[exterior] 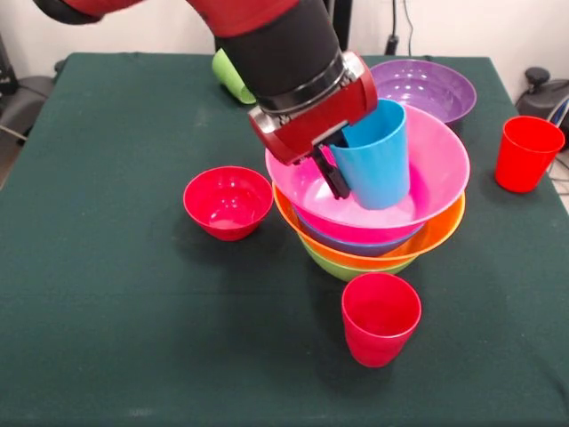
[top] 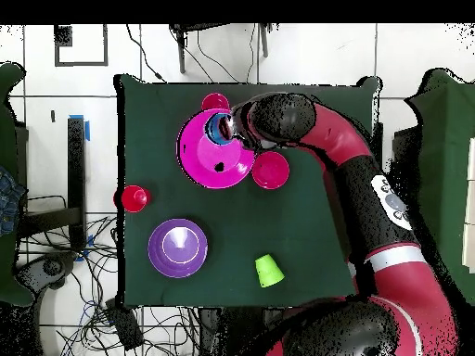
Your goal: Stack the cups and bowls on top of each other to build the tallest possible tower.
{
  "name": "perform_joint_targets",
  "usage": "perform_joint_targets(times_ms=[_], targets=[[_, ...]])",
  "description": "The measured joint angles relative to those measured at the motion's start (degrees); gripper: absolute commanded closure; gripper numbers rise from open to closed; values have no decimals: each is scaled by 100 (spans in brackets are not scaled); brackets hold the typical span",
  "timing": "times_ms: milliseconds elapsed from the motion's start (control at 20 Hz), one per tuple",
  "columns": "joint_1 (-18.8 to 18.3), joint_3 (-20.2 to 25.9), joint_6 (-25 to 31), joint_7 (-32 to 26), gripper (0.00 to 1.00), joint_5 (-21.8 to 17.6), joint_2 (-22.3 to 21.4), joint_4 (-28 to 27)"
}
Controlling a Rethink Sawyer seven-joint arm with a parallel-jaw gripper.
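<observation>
The tower [exterior: 373, 233] stands mid-table: nested lime green, orange and blue bowls with the wide pink bowl [exterior: 440, 173] on top. A sky blue cup [exterior: 380, 156] hangs in my gripper over the pink bowl, slightly tilted. My gripper [exterior: 340, 178] comes down from the upper left and is shut on the cup's left wall, one black finger [exterior: 332, 174] outside it. In the overhead view the gripper holds the blue cup [top: 223, 128] above the pink bowl.
A small red bowl [exterior: 228, 202] sits left of the tower and a red cup [exterior: 380, 318] stands in front of it. Another red cup [exterior: 526, 153] stands at the right edge. A purple bowl [exterior: 424, 87] is behind the tower. A lime green cup [exterior: 229, 76] lies behind the arm.
</observation>
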Motion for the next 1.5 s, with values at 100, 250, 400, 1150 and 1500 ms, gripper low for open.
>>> perform_joint_targets(times_ms=[100,250,400,1150,1500], targets=[[73,-126,0,0,100,-57,69,0],[124,-229,0,0,100,-104,137,-2],[208,-405,2,0,100,-173,222,-6],[410,-841,445,0,100,-178,289,-85],[422,-856,448,0,100,-179,281,-85]])
